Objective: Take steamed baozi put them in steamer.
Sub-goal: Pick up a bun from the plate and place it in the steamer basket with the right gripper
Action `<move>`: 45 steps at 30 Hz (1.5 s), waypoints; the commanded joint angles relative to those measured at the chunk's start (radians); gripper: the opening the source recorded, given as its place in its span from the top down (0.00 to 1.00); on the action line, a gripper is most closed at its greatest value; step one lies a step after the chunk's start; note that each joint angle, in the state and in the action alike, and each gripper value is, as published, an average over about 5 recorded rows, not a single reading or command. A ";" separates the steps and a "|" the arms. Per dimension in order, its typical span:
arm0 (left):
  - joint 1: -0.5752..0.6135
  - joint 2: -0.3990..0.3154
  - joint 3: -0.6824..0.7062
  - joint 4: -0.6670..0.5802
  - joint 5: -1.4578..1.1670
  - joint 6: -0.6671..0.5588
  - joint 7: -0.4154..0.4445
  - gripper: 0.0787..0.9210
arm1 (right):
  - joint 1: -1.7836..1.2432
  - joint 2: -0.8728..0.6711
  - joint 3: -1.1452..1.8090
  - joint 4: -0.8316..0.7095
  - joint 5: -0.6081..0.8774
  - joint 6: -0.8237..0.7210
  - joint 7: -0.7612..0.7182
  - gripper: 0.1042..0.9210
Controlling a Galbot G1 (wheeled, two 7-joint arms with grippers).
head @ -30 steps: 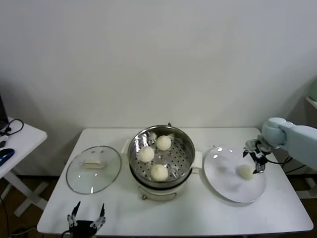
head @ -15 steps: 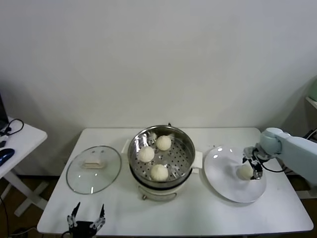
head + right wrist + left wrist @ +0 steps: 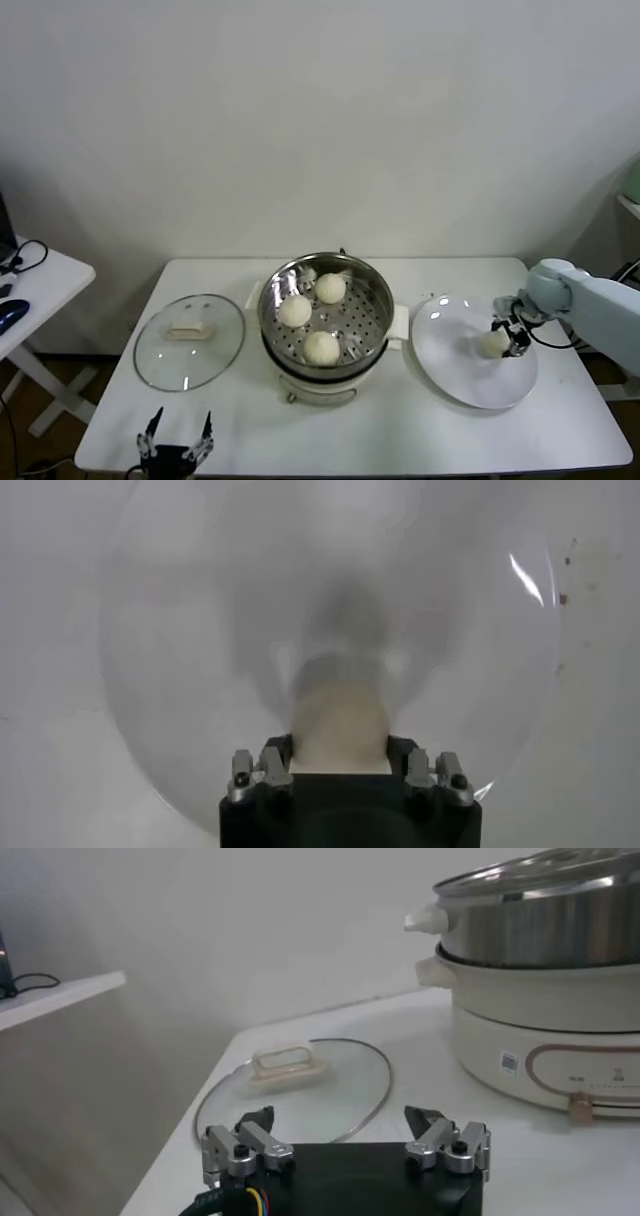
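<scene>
white wall is seen behind a white surface (image 3: 350, 430) on which everything is laid out. at its middle the steamer (image 3: 326, 313) is set in a cream cooker base (image 3: 560, 1043), and three steamed baozi are held in the perforated basket: one toward the back (image 3: 331, 288), one on the left side (image 3: 295, 311) and one at the front (image 3: 322, 347). a glass lid (image 3: 189, 341) is laid flat to the left of the steamer, just beside it. to the right, a white plate (image 3: 455, 370) carries the fourth baozi (image 3: 494, 343). the right hand (image 3: 509, 338) is lowered onto the plate, and its fingers (image 3: 270, 770) are closed against both sides of that baozi. the left hand (image 3: 175, 440) is kept low at the near edge of the surface, in front of the lid, with its fingers spread apart and nothing held.
</scene>
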 commanded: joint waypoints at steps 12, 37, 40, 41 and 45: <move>0.001 0.007 0.001 -0.011 0.000 0.001 0.002 0.12 | 0.979 0.126 -0.610 0.354 0.677 -0.029 -0.074 0.36; -0.003 0.012 0.012 -0.006 -0.001 0.002 0.003 0.12 | 0.722 0.315 -0.508 0.546 0.639 -0.247 0.151 0.36; -0.003 0.014 0.011 -0.005 -0.002 0.002 0.003 0.12 | 0.693 0.322 -0.509 0.522 0.613 -0.257 0.163 0.36; -0.004 0.015 0.010 -0.005 -0.002 0.002 0.003 0.12 | 0.685 0.322 -0.511 0.516 0.608 -0.260 0.165 0.36; -0.009 0.016 0.009 0.001 -0.004 0.002 0.003 0.12 | 0.644 0.324 -0.503 0.497 0.586 -0.269 0.176 0.36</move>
